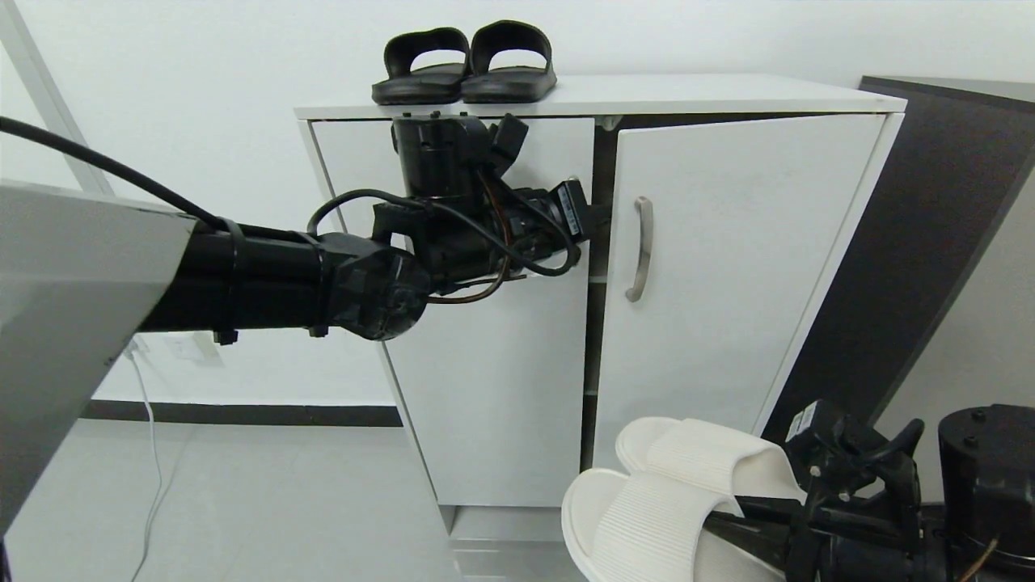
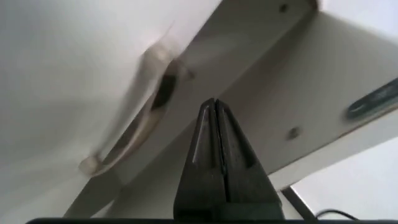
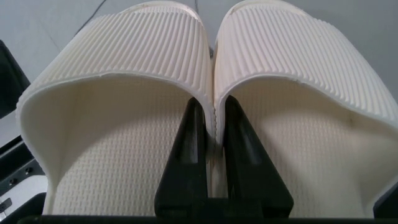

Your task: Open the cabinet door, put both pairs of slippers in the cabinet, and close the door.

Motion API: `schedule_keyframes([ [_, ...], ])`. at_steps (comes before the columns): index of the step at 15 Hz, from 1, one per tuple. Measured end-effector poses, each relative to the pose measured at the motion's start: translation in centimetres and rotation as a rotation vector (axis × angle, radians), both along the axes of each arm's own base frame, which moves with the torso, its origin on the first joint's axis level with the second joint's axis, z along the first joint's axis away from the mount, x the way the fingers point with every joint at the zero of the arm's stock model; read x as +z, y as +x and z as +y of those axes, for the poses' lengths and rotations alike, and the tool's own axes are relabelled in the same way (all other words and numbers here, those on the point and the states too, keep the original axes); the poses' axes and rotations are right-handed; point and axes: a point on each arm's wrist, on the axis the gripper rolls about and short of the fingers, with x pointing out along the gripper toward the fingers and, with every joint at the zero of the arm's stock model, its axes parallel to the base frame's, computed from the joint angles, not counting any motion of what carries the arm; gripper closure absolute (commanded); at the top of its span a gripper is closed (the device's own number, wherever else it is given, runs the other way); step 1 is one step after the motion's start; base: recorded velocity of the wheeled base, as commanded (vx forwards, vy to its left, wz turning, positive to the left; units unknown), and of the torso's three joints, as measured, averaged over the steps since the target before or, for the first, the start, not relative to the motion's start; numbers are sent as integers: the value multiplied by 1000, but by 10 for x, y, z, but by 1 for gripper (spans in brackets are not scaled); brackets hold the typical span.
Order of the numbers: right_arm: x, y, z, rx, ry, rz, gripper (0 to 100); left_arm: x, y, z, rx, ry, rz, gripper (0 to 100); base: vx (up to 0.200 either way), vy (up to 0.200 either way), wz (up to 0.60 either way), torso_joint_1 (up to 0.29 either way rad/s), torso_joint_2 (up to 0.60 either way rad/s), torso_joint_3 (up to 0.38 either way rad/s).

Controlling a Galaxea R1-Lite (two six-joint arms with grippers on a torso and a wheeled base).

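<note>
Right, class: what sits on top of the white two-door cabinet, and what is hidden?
A pair of black rubber slide slippers sits side by side near the left end of the cabinet top, covering the surface behind them. The right gripper holds the cream ribbed slippers lower down.

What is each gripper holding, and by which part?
Right gripper pinches the white slippers by their touching inner strap edges; left gripper, shut, holds nothing.
</note>
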Motion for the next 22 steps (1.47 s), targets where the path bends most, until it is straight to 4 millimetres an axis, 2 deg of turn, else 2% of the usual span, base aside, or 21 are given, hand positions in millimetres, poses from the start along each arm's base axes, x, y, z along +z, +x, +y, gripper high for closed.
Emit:
schedule_keyframes([
  [4, -1, -1, 1, 8, -2, 3, 100, -6, -2, -8, -18, 1, -1, 100, -200, 0, 0, 2, 1, 2],
  [8, -1, -3, 1, 14, -3, 4, 100, -10, -40, -42, -170, -57, -83, 100, -200, 0, 0, 2, 5, 4],
  [12, -2, -3, 2, 17, -4, 5, 100, -15, -51, -43, -219, -65, -93, 100, 0, 0, 0, 0, 0, 0],
  [14, -2, -2, 2, 13, -5, 5, 100, -16, -41, -30, -173, -60, -92, 100, 0, 0, 0, 0, 0, 0],
  [17, -2, -3, 2, 15, -5, 6, 100, -6, -30, 4, -78, -63, -110, 100, 0, 0, 0, 0, 0, 0],
  [19, -2, -2, 2, 13, -4, 4, 100, 7, -39, 36, -20, -65, -123, 100, 0, 0, 0, 0, 0, 0],
  [22, -1, -2, 2, 13, -2, 2, 100, 14, -76, 84, 53, -34, -113, 100, 0, 0, 0, 0, 0, 0],
])
